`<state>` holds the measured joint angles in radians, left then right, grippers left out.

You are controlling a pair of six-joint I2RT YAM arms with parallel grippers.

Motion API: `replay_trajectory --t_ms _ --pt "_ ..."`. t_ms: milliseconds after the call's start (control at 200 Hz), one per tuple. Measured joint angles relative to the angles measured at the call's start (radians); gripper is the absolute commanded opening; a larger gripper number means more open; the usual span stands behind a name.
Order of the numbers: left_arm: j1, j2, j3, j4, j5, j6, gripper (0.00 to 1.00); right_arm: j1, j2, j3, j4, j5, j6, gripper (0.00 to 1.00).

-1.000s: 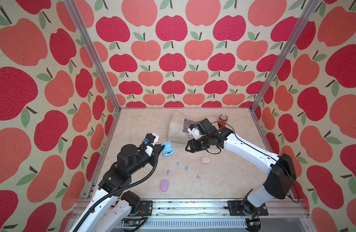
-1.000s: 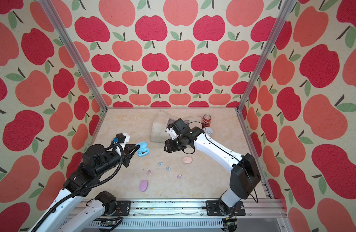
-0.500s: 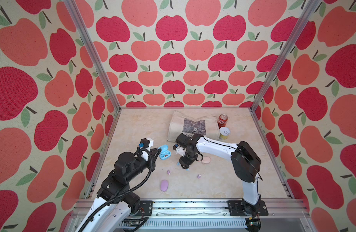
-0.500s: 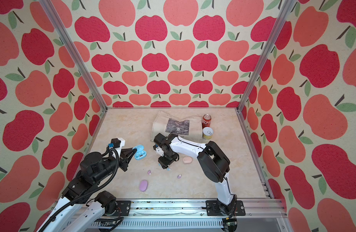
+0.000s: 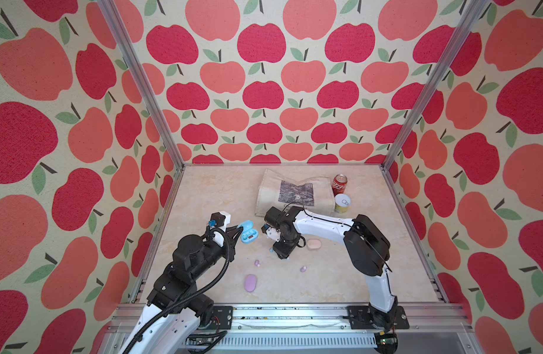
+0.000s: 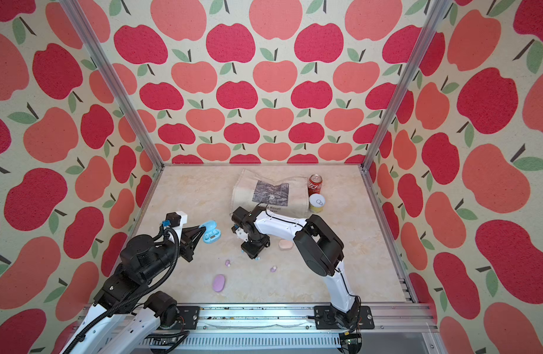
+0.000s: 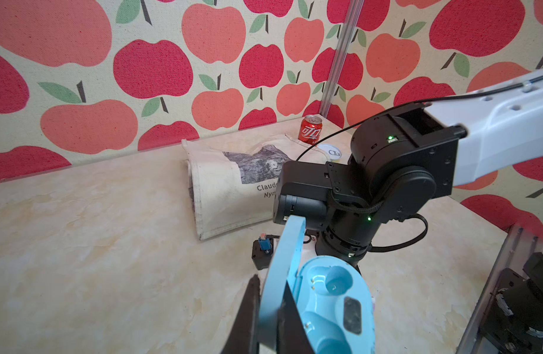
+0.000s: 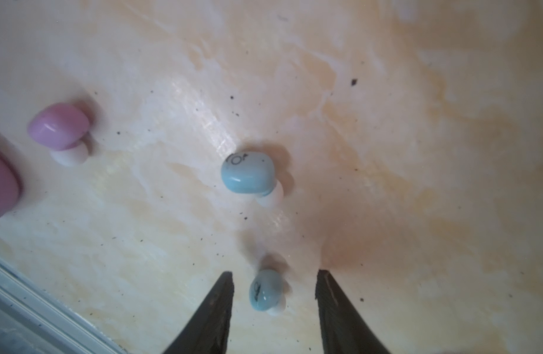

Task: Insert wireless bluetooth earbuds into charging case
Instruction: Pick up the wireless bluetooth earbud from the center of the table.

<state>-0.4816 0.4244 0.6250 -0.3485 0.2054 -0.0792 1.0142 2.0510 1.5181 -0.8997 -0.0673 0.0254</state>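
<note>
Top view, centre: the left gripper (image 5: 237,229) is clamped on the open blue case (image 5: 250,236). The right gripper (image 5: 281,253) points down nearby.

Left wrist view: both sockets (image 7: 334,280) are empty.

Right wrist view: half-open jaws straddle a blue earbud (image 8: 265,291) without touching it. Closing off-centre could flick it away.

Lettering on bag and can
The cloth bag (image 7: 221,190) read "Claud" above "Nym"; in a top view the bag (image 6: 270,191) read "Monet". The red can (image 7: 311,130) bore white Chinese characters.

bright, even light | soft shadows | right wrist view blurred
</note>
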Motion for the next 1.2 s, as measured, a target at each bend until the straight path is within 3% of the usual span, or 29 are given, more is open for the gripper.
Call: replay_trajectory --t_ms 95,495,620,1201 --pt "0.002 0.0 0.0 0.0 0.0 0.002 0.0 0.007 0.001 0.0 0.0 0.004 -0.005 0.33" --pt "0.015 0.009 0.0 0.002 0.001 0.002 0.0 0.017 0.015 -0.001 -0.017 0.021 -0.008 0.33" --pt "0.022 0.022 0.0 0.009 0.003 0.002 0.0 0.021 0.015 -0.002 -0.019 0.028 -0.014 0.24" --pt "0.037 0.033 0.0 0.03 0.022 0.017 0.0 0.031 0.023 0.003 -0.035 0.02 -0.021 0.04"
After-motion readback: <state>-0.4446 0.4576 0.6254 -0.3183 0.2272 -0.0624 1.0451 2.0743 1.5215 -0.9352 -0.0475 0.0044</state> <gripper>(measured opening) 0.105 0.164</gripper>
